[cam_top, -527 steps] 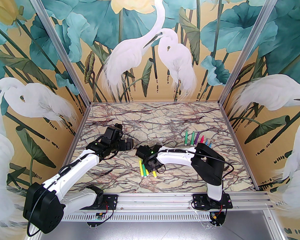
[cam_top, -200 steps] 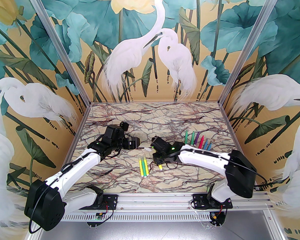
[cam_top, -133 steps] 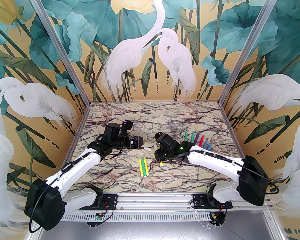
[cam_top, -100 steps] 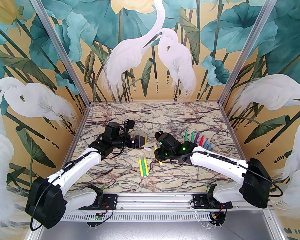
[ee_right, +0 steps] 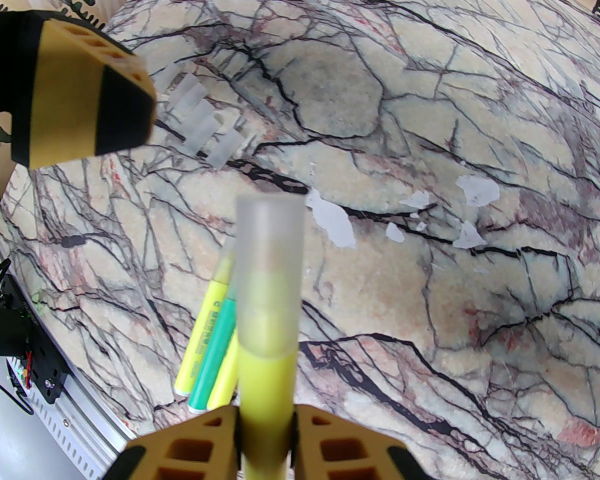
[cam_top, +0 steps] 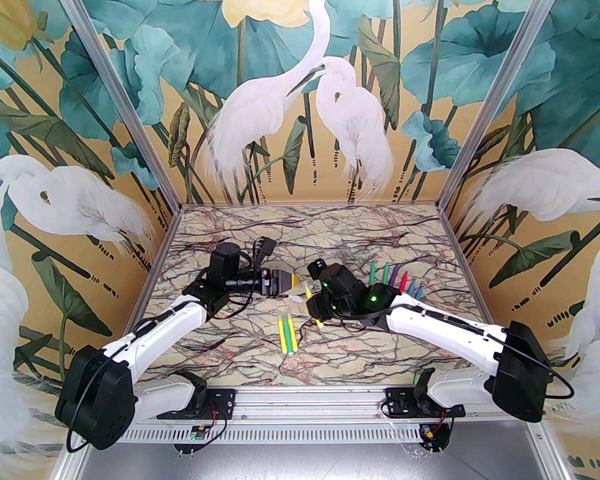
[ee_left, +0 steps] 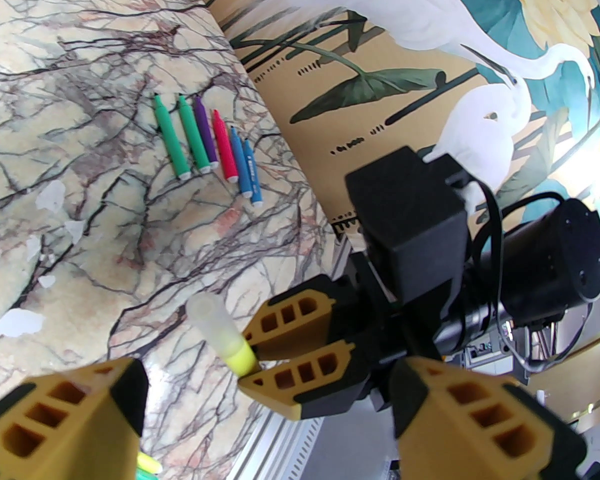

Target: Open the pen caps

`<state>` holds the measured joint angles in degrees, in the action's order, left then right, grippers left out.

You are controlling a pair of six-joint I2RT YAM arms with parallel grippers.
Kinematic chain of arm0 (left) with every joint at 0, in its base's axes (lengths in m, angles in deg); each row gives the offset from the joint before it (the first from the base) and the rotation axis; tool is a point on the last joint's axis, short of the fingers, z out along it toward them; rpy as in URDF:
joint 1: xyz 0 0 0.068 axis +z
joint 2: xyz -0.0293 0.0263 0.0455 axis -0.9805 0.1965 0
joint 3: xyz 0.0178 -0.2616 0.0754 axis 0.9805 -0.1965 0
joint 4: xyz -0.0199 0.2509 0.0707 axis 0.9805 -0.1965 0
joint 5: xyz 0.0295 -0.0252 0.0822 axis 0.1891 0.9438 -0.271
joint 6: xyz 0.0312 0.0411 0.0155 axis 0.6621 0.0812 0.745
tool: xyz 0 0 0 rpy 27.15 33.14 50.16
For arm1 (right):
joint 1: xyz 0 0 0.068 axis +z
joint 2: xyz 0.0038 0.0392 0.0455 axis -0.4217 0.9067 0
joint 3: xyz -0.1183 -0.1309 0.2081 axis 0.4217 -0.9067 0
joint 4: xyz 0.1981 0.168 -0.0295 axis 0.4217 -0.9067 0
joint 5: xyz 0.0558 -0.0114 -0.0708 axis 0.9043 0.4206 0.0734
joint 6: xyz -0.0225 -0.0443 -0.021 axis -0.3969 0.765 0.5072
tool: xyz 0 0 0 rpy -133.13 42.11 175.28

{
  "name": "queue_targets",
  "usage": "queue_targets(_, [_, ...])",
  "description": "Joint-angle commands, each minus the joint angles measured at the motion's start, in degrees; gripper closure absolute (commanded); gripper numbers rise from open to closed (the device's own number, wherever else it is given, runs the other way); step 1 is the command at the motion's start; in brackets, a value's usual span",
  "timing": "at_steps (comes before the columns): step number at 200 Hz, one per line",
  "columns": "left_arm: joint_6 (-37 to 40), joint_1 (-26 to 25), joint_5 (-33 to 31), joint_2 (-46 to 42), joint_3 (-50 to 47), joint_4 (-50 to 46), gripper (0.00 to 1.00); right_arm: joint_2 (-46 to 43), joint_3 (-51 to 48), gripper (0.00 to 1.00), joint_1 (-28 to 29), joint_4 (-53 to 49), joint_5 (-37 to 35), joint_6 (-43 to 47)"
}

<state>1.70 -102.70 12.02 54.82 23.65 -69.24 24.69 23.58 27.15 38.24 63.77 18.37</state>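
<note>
My right gripper (cam_top: 316, 309) (ee_right: 265, 418) is shut on a yellow pen (cam_top: 314, 304) (ee_right: 267, 378), held above the marble table with its frosted pen cap (ee_right: 270, 248) (ee_left: 211, 318) pointing at the left gripper. My left gripper (cam_top: 294, 282) (ee_left: 265, 393) is open, its yellow fingers (ee_left: 65, 418) on either side of the cap's end without touching it. One left finger (ee_right: 80, 108) appears at the top left of the right wrist view. Several loose clear pen caps (ee_right: 200, 123) lie on the table beyond it.
Yellow and green capped pens (cam_top: 287, 333) (ee_right: 210, 343) lie together near the table's front centre. Several uncapped pens (cam_top: 395, 280) (ee_left: 205, 148), green, purple, pink and blue, lie in a row at the right. White flakes (ee_right: 330, 218) dot the marble table (cam_top: 330, 238).
The right gripper lifted the yellow pen off the table and swung it toward the left arm. The left gripper moved right to meet the cap, its jaws narrowing a little.
</note>
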Motion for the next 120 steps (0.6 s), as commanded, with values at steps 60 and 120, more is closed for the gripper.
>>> queue_targets(60, [-3.52, -0.24, 5.46, 2.31, -0.66, 6.81, 0.26, -2.73, 2.09, 0.77, -0.16, 3.78, 2.71, 1.89])
queue_targets(120, [-4.34, -0.31, 7.55, 4.05, -0.66, 8.48, 0.34, -2.35, 3.57, 0.77, -0.15, 3.78, 3.84, 2.35])
